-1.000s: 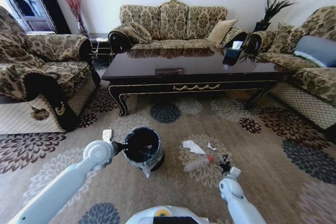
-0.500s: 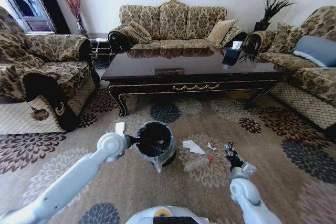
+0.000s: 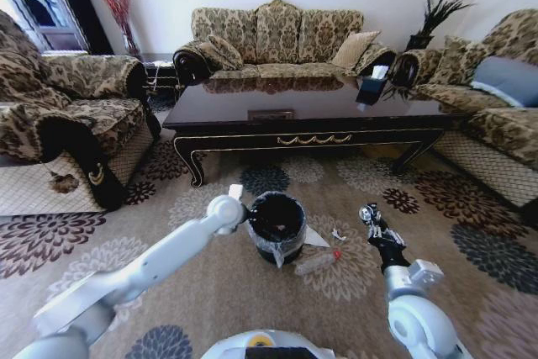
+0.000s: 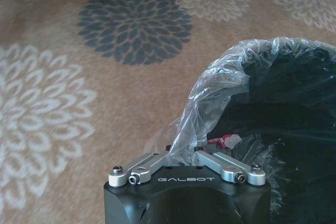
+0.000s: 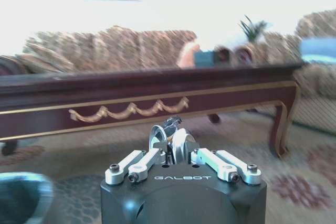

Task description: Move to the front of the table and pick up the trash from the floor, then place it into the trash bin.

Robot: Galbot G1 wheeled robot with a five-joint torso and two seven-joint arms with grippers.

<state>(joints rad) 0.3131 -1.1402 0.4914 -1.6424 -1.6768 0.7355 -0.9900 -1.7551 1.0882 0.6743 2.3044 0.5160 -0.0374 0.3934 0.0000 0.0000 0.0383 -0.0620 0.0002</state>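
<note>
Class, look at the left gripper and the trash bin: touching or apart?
Touching. In the left wrist view the left gripper is shut on the clear bag folded over the rim of the trash bin.

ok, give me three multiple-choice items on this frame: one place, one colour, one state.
1. Where is the small clear plastic bottle-like piece? A) on the beige flowered carpet beside the round black trash bin B) inside it C) on a sofa
2. Scroll ornament colour on the dark glossy wooden coffee table? A) silver B) gold C) white
3. The left gripper is: A) open B) shut on the bin's bag-lined rim C) parked
Answers: 1 A, it lies on carpet beside the bin; 2 B, gold on the apron; 3 B, fingers clamp the liner.
</note>
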